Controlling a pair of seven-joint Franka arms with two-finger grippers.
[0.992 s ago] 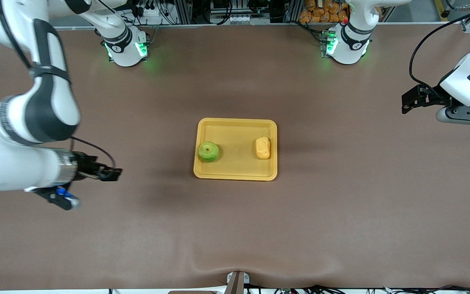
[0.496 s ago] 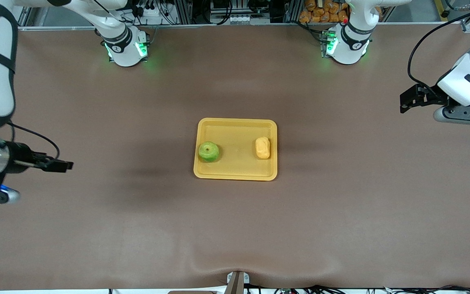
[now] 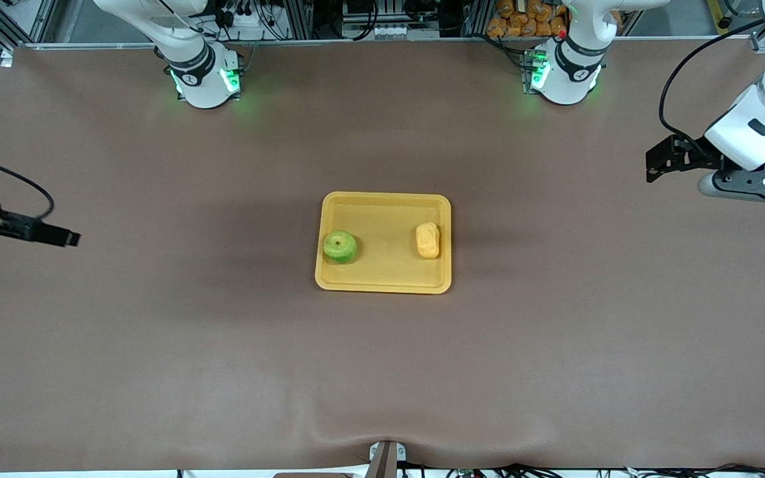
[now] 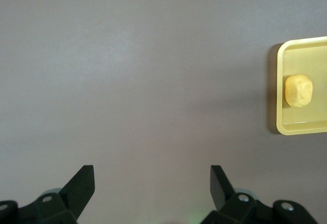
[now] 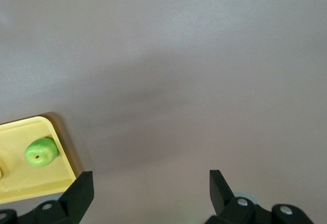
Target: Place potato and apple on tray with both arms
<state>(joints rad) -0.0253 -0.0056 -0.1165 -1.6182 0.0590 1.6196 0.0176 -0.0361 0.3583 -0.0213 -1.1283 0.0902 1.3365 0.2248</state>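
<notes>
The tray [image 3: 386, 242] sits in the middle of the brown table [image 3: 382, 372], with bare cloth on every side of it; inside it, the apple [image 3: 340, 246] lies against the rim at the right arm's end, its dark dimple facing up, and the potato [image 3: 427, 240] lies close to the rim at the left arm's end, the two well apart with bare tray floor between them; neither fruit is touched by anything. The right gripper [image 3: 64, 236] hangs over the table at the right arm's end, well away from the tray; the right wrist view shows its fingers [image 5: 76, 193] spread wide with nothing between them, and the tray's corner with the apple [image 5: 41, 151] off to one side. The left gripper [image 3: 663, 157] hangs over the table at the left arm's end, also well apart from the tray; the left wrist view shows its fingers [image 4: 80, 185] parted wide and empty, with the potato [image 4: 298, 91] lying in the tray's end [image 4: 278, 91]. Farthest off, the two arm bases [image 3: 204, 76] glow green along the table's edge.
</notes>
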